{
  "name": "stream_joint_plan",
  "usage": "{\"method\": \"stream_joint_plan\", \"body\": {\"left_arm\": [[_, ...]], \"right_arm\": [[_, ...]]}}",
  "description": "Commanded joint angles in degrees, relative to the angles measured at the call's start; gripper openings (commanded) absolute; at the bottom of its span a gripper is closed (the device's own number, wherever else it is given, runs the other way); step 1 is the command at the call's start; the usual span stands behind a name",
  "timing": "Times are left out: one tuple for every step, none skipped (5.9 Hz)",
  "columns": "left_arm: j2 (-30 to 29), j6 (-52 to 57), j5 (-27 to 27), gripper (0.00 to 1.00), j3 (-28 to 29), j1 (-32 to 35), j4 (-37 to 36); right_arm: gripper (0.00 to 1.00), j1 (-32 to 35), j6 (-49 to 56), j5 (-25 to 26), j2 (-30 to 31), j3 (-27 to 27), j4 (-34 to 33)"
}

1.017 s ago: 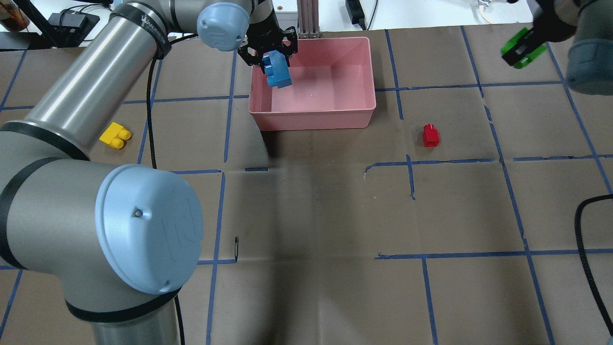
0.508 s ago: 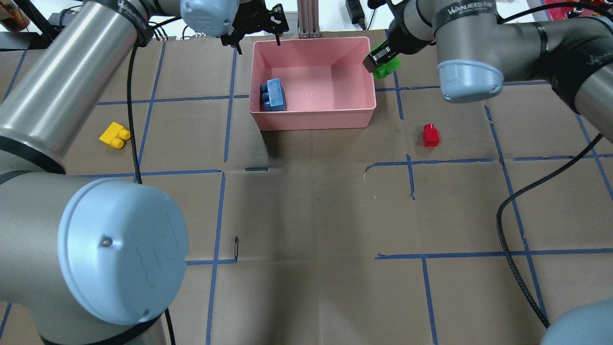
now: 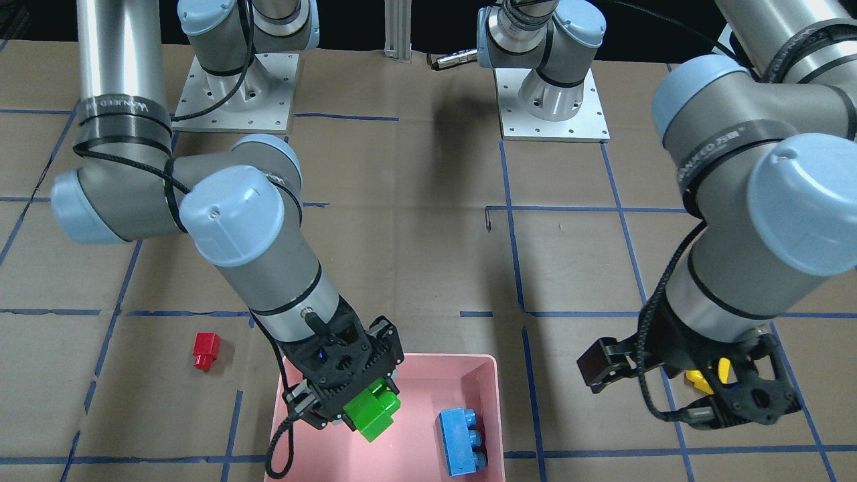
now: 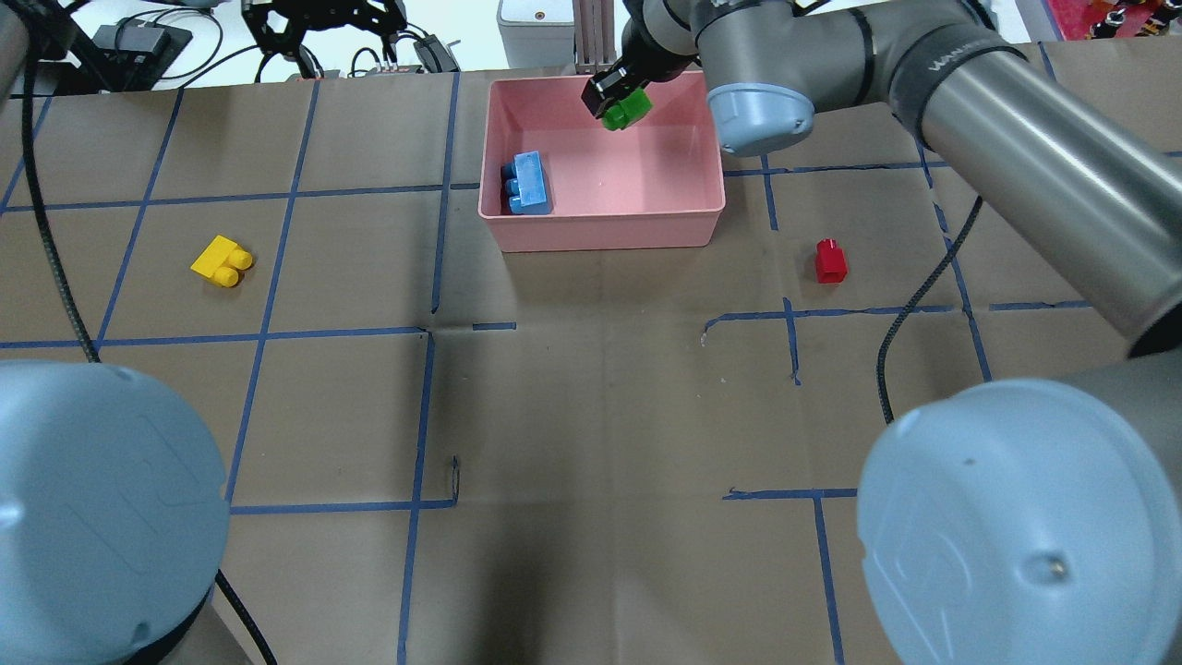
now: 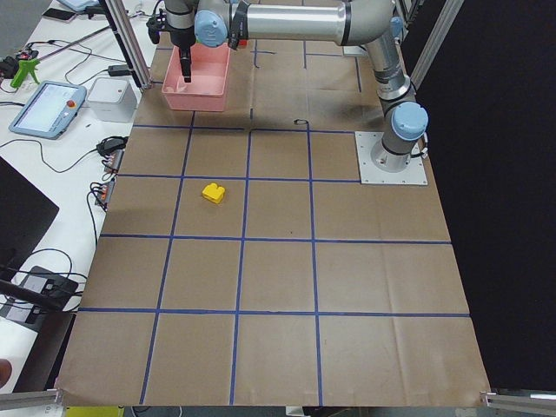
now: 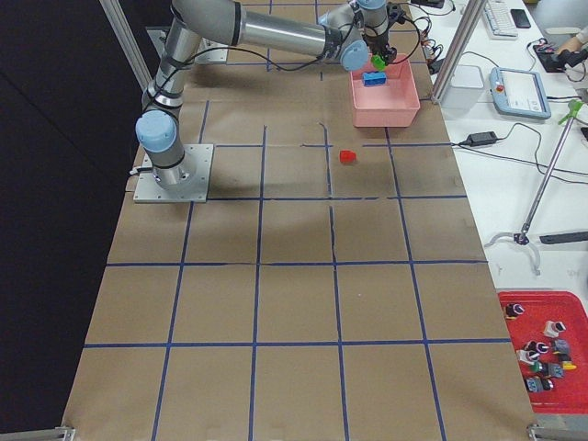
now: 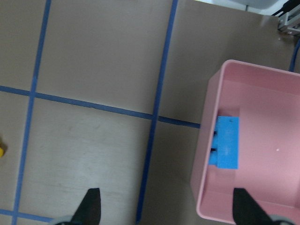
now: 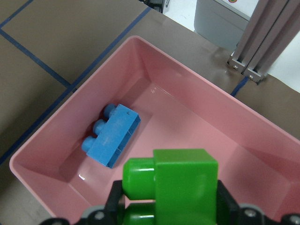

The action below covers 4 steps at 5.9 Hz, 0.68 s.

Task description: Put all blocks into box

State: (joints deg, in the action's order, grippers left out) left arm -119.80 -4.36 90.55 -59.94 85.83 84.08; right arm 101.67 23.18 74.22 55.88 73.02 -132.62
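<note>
Right end effector (image 3: 365, 410) gripped green two-stud plastic brick (image 8: 180, 180) above pale pink plastic box (image 4: 600, 236), blue three-stud plastic brick (image 4: 527, 183) lay inside, left end effector (image 7: 168, 208) gaped empty, yellow two-stud plastic brick (image 4: 222, 261) half-hidden from front, whole overhead, blue-taped brown table (image 4: 600, 416).

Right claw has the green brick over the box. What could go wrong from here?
1. The green brick hangs tilted above the box floor in the right claw; released there, it may bounce over the rim.
2. The claw is near the far wall; lowering it could knock the box.
</note>
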Motion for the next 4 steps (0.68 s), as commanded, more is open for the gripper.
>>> {"method": "stream_joint_plan", "body": {"left_arm": [[0.36, 14.03, -0.37, 0.99, -1.84, -8.52, 0.11], [0.27, 26.64, -0.37, 0.99, -2.81, -13.10, 0.11], [0.10, 37.04, -0.29, 0.99, -3.69, -17.41, 0.29], [-0.69, 54.11, -0.11, 0.99, -3.87, -20.32, 0.29]], "right_arm": [[0.99, 0.90, -1.12, 0.13, -1.91, -2.44, -0.09], [1.00, 0.81, -0.95, 0.05, -1.91, -2.44, -0.18], [1.00, 0.81, -1.03, 0.74, -1.04, -2.01, 0.43], [1.00, -1.02, 0.27, 2.05, 0.62, -1.48, 1.22]]}}
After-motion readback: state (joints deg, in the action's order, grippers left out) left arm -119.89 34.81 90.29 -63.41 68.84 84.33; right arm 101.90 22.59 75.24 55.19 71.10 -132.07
